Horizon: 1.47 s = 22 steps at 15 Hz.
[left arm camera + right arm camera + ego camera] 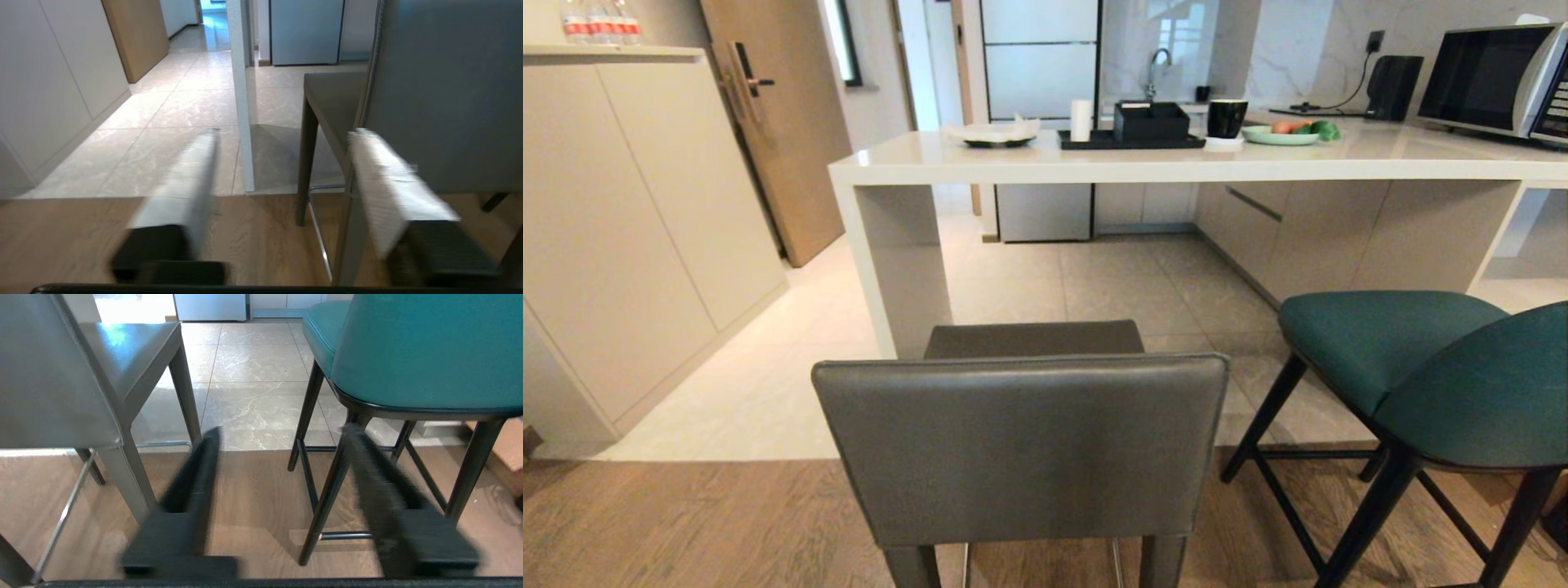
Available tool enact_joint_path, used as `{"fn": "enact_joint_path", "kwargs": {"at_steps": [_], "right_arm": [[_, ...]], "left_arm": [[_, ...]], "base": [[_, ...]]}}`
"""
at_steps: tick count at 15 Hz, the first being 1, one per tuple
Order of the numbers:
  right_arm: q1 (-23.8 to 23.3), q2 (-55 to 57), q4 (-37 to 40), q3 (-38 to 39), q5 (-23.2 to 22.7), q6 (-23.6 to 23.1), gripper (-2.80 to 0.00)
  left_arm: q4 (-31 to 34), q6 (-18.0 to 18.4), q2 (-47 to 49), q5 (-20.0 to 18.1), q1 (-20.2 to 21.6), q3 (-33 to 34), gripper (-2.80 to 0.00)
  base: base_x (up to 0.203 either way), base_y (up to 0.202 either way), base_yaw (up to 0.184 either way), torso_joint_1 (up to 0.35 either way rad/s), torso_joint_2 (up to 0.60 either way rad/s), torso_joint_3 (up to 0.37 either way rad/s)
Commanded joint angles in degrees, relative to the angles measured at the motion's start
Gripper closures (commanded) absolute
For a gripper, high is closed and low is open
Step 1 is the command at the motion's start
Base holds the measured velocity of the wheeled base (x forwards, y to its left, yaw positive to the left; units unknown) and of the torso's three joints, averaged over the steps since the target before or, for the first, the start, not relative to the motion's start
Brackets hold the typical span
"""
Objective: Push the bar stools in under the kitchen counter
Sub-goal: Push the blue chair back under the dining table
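Observation:
The dark grey bar stool (1021, 441) stands right in front of me, its square back toward me and its seat just short of the kitchen counter (1176, 167). To the right stands the teal bar stool (1388, 351), also outside the counter edge. Neither gripper shows in the head view. My left gripper (286, 131) hovers low behind the grey stool's (441, 102) left edge, fingers apart and empty. My right gripper (281, 428) sits low between the grey stool (45, 375) and the teal stool (425, 351), also open and empty.
The counter's white side panel (898, 261) stands just left of the grey stool. On the counter are a black tray (1131, 140), a plate of fruit (1282, 135) and a microwave (1494, 77). Beige cabinets (629, 212) line the left; wood floor meets tile beneath the stools.

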<state>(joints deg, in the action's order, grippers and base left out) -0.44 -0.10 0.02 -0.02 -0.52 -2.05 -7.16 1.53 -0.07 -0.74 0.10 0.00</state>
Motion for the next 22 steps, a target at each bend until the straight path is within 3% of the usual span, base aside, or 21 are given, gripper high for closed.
{"fn": "enact_joint_path", "kwargs": {"at_steps": [1,15,22], "right_arm": [[0.0,0.1,0.0,0.0,0.1,0.6,0.00],[0.0,0.1,-0.1,0.0,0.2,0.6,0.00],[0.0,0.1,-0.1,0.0,0.2,0.7,0.00]], "left_arm": [[-0.1,-1.1,0.1,0.0,0.0,2.3,0.00],[0.1,-1.4,0.2,0.2,0.1,2.3,0.00],[0.1,-1.4,0.2,0.2,0.0,2.3,0.00]], "base": [[0.000,0.000,0.000,0.000,0.00,0.000],[0.000,0.000,0.000,0.000,0.00,-0.004],[0.000,0.000,0.000,0.003,0.00,-0.170]]}}
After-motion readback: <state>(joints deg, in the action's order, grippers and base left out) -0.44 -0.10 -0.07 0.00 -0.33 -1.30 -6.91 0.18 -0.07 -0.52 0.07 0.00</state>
